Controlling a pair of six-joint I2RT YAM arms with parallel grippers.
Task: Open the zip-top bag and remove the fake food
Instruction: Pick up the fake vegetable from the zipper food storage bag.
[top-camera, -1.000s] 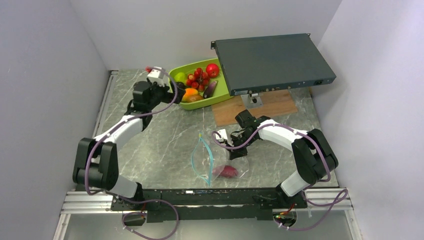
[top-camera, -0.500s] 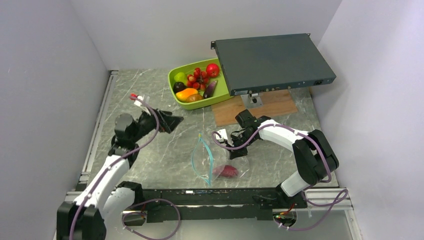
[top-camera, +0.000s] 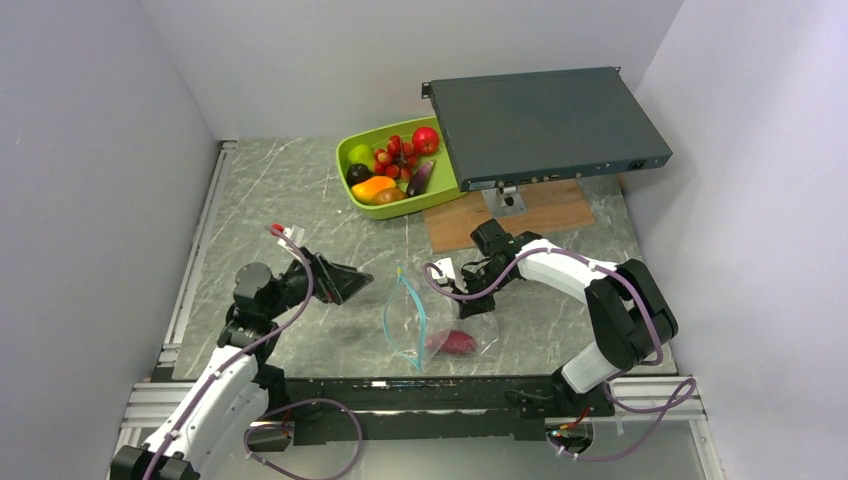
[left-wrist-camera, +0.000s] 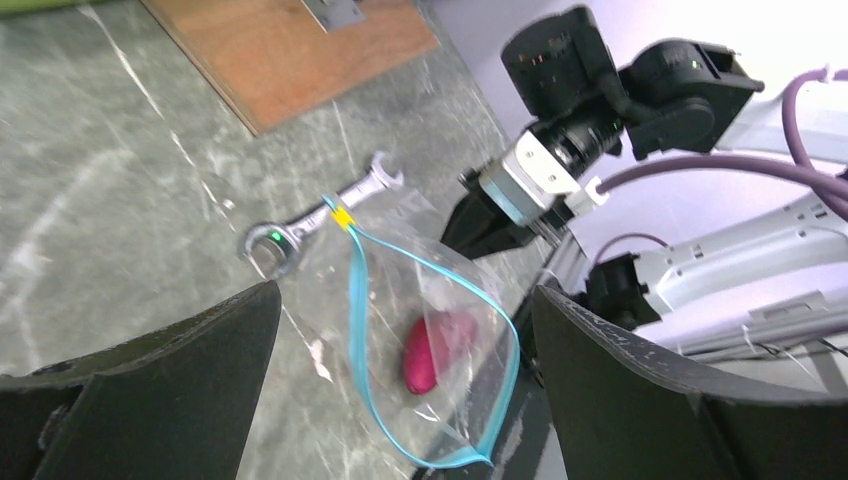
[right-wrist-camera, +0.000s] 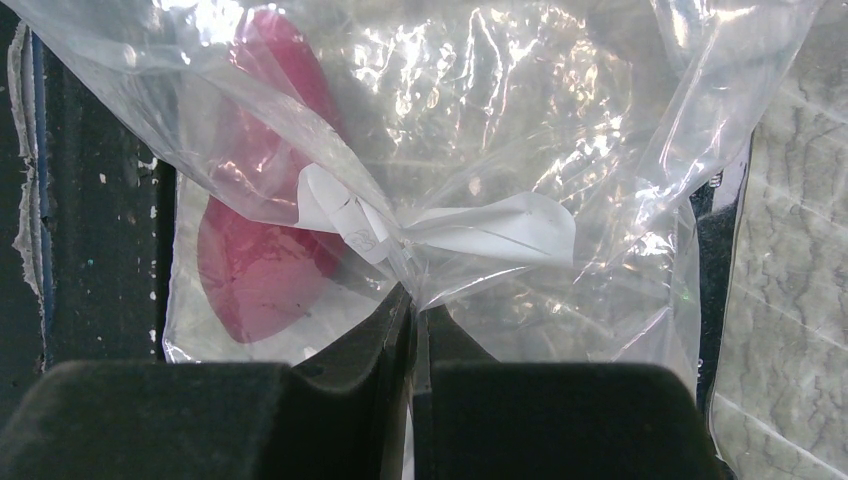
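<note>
The clear zip-top bag (top-camera: 425, 318) lies near the table's front edge, and its blue zip strip (top-camera: 404, 312) gapes open in a loop. One red-pink fake food piece (top-camera: 452, 343) lies inside it; it also shows in the left wrist view (left-wrist-camera: 432, 350) and the right wrist view (right-wrist-camera: 260, 270). My right gripper (top-camera: 478, 302) is shut on a pinch of the bag's plastic (right-wrist-camera: 560, 130) at its closed end (right-wrist-camera: 412, 300). My left gripper (top-camera: 345, 285) is open and empty, just left of the bag's mouth and facing it (left-wrist-camera: 400, 310).
A lime-green tray (top-camera: 425, 204) at the back holds several fake fruits and vegetables (top-camera: 400, 160). A grey box (top-camera: 545, 120) stands on a wooden board (top-camera: 550, 212) at the back right. A wrench (left-wrist-camera: 320, 215) lies at the bag's far end. White walls enclose the table.
My left arm has swung back from the tray to the near side and now sits left of the bag's mouth, open. The right gripper and the bag have not moved.
</note>
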